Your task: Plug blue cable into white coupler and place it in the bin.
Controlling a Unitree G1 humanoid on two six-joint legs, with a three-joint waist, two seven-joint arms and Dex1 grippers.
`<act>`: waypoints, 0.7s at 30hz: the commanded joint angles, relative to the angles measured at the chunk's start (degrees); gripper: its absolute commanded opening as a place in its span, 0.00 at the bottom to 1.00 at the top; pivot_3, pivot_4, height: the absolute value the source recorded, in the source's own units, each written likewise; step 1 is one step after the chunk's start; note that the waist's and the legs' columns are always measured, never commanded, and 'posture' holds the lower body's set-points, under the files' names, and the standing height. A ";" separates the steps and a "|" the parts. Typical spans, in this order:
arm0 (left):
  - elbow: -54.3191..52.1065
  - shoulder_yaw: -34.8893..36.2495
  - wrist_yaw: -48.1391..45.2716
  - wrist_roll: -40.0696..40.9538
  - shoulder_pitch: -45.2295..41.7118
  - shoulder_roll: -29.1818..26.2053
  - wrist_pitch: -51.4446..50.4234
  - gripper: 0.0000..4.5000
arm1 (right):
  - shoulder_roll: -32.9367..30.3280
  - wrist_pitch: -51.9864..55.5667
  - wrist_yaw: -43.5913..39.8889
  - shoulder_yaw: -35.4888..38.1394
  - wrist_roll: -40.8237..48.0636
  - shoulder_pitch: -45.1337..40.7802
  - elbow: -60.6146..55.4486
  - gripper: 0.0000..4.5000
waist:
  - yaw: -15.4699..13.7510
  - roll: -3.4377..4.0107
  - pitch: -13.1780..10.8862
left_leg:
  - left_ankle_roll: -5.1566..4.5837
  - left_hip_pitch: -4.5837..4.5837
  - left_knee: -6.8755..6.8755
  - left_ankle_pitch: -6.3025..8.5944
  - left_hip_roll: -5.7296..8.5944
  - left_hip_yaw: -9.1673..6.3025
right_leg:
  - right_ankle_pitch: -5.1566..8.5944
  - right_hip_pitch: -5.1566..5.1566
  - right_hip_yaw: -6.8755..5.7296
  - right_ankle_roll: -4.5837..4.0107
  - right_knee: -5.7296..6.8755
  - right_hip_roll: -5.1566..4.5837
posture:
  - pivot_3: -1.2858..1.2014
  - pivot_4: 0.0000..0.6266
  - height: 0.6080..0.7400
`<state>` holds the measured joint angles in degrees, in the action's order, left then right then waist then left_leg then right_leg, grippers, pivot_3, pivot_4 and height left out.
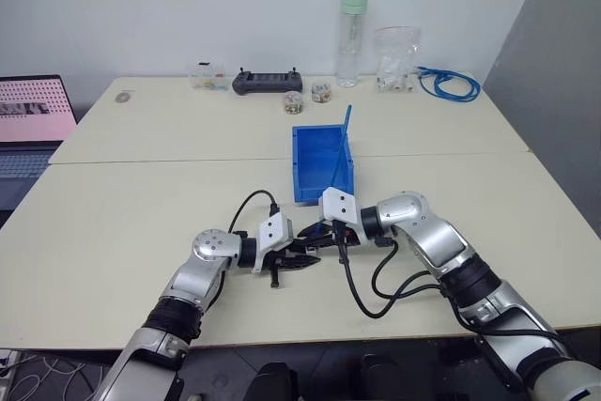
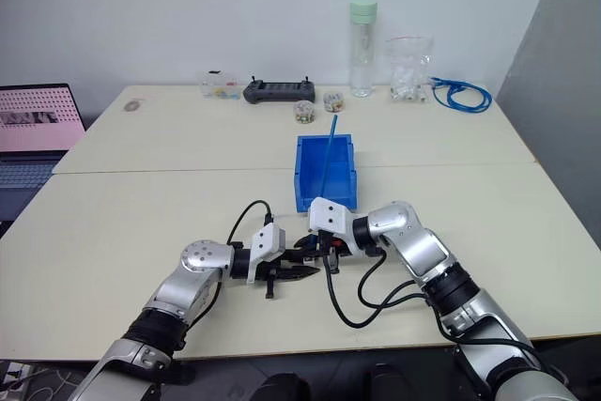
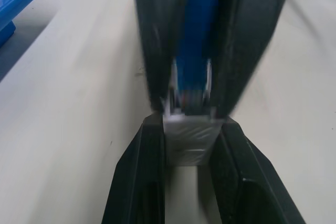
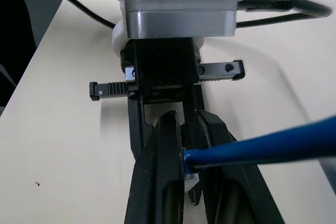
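Just above the beige counter, in front of the rectangular bright-blue plastic bin: left pincer clamped on the tiny white boxy coupler, right pincer pinching the thin bright-blue cable, plug meeting coupler, strand rising over the bin.

Pale beige table, seam across its middle. Blue bin sat near centre. Along far edge: black controller, tall bottle, coiled blue cable.
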<state>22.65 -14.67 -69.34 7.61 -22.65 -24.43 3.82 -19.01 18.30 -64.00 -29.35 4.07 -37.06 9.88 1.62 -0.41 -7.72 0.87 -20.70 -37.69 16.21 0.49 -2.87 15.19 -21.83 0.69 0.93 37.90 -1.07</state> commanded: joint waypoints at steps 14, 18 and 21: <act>-4.03 -1.09 -1.30 1.33 1.18 1.16 -1.64 0.42 | 0.69 6.78 1.54 -1.13 -2.70 4.29 4.33 0.03 | -0.02 0.02 0.10 | 0.02 0.04 0.03 0.06 -0.01 -0.06 | 0.05 0.07 -0.04 -0.01 -0.05 -0.01 | 0.52 0.24 1.00; -10.61 0.39 -0.11 2.74 3.48 -0.09 -4.92 0.60 | -0.39 13.44 3.48 3.80 0.90 6.14 -4.91 0.03 | -0.02 0.04 -0.07 | 0.03 -0.03 0.03 0.07 -0.03 -0.10 | 0.06 0.03 -0.07 -0.03 -0.07 -0.01 | 0.52 0.24 1.00; -19.19 3.26 2.27 5.47 6.52 -1.88 -10.85 0.75 | -1.16 27.99 5.08 11.45 9.37 6.84 -17.07 0.03 | -0.02 0.04 -0.41 | 0.06 -0.22 0.11 0.09 -0.03 -0.07 | 0.07 -0.22 -0.02 -0.04 -0.06 -0.01 | 0.52 0.24 1.00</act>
<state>11.98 -14.00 -68.49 9.42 -17.97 -24.97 -2.89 -18.78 33.26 -60.57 -22.28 8.11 -31.57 -0.49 1.60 -0.37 -8.13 0.94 -20.98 -37.56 16.30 0.46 -2.94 15.26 -22.11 0.68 0.89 37.84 -1.09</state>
